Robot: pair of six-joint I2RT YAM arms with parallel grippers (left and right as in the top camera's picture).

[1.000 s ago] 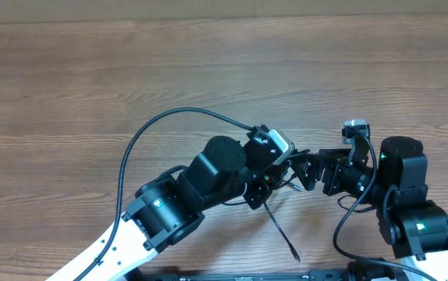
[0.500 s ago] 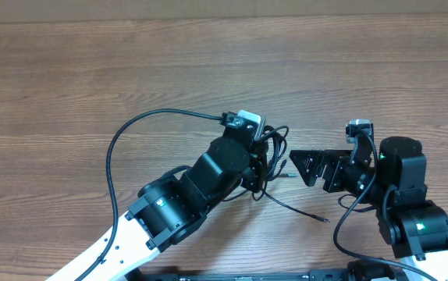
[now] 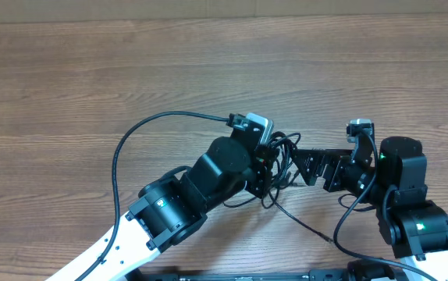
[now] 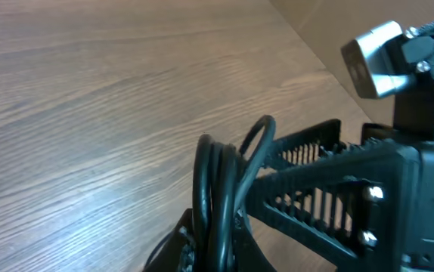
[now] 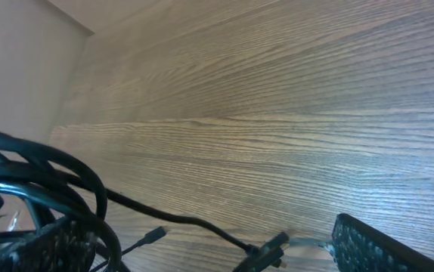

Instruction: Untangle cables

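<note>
Surface: brown wood-grain table (image 3: 91, 78), matte, planks running 9 to 3 o'clock. Plain beige wall (image 5: 20, 60) butts the far edge; overhead it shows as a pale strip at 12.

cables (image 3: 283, 147): black looped bundle just off table centre toward 4 o'clock, lifted clear of the wood.

left gripper (image 3: 271, 165): arm comes in from 7 o'clock, fingers pinched narrow on the bundle. The loops rise straight out of it in the left wrist view. The pinch point sits at the frame's bottom edge, so the contact itself is only probable.

right gripper (image 3: 302, 165): at 3 o'clock of the bundle, just beside it, fingers spread wide, nothing clamped.

One loose strand (image 3: 310, 226) trails off toward 5 o'clock, hanging in the air. A silvery-tipped plug (image 5: 274, 245) hangs in the air near the right gripper's finger.
</note>
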